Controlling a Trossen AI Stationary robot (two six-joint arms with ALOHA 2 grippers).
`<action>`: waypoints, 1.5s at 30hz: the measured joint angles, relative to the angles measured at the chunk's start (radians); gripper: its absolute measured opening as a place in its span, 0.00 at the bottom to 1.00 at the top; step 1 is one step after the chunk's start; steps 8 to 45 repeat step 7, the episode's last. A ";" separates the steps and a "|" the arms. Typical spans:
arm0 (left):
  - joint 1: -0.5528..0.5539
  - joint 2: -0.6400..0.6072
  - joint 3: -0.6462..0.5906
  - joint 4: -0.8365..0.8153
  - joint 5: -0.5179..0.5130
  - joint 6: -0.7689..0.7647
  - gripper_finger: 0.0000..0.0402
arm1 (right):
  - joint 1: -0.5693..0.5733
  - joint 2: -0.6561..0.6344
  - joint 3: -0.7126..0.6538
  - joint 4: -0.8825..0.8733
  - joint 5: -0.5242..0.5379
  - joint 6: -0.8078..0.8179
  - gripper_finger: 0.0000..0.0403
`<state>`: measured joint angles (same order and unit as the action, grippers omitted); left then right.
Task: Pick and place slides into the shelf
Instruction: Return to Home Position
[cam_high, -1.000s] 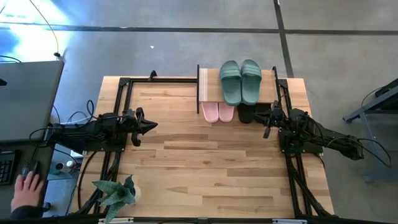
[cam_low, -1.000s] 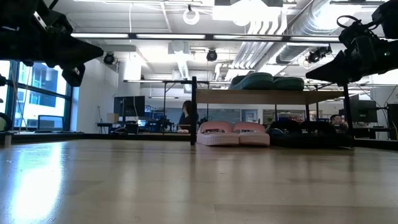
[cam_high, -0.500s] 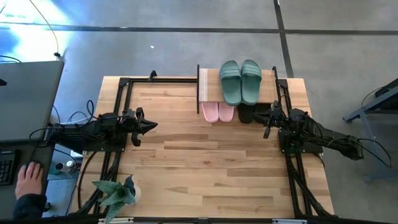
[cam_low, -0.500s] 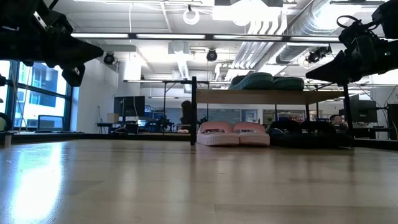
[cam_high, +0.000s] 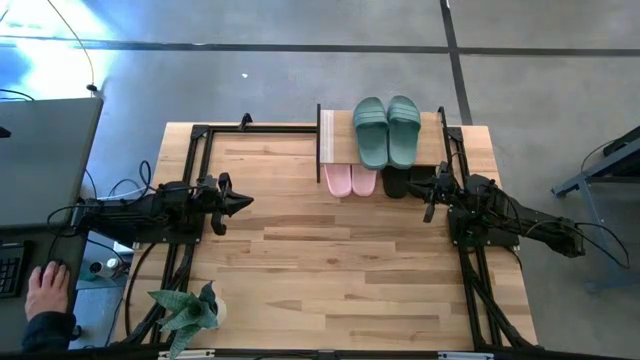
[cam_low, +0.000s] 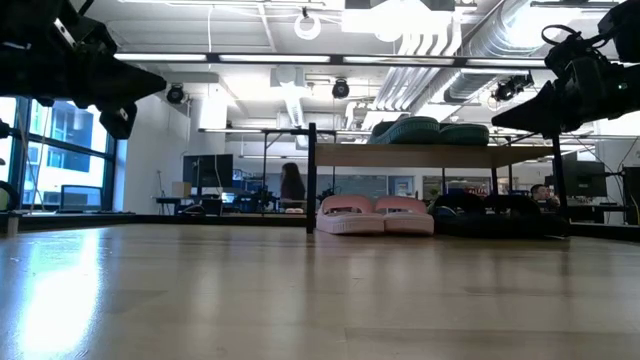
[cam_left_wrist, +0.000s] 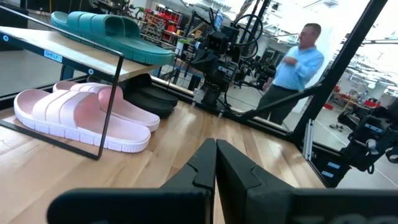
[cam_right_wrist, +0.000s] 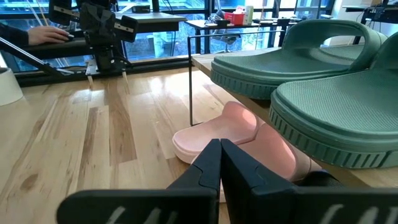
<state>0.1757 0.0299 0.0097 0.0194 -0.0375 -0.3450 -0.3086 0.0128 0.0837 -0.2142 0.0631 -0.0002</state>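
Observation:
The shelf (cam_high: 330, 135) stands at the table's far edge. Two sage green slides (cam_high: 386, 130) lie on its top board. Under it the pink slides (cam_high: 350, 180) and the black slides (cam_high: 396, 182) rest on the table. My left gripper (cam_high: 246, 201) hovers shut over the table's left side, well away from the shelf. My right gripper (cam_high: 428, 193) hovers shut near the right edge, just in front of the black slides. In the left wrist view the pink slides (cam_left_wrist: 81, 115), the black slides (cam_left_wrist: 149, 99) and a green slide (cam_left_wrist: 112, 34) show.
A potted plant (cam_high: 188, 312) stands at the near left corner. Black frame rails (cam_high: 195, 140) run along the left and right sides. A person's hand (cam_high: 45, 292) rests at a desk left of the table. People stand in the room beyond.
Neither arm has moved. The person's hand at the desk has shifted slightly, and a person in the room beyond has walked a little.

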 joint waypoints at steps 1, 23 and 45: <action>0.000 0.000 0.000 0.000 0.000 0.000 0.00 | 0.000 0.000 0.000 0.000 0.000 0.000 0.00; 0.000 0.000 0.000 0.000 0.000 0.000 0.00 | 0.000 0.000 0.000 0.000 0.000 0.000 0.00; 0.000 0.000 0.000 0.000 0.000 0.000 0.00 | 0.000 0.000 0.000 0.000 0.000 0.000 0.00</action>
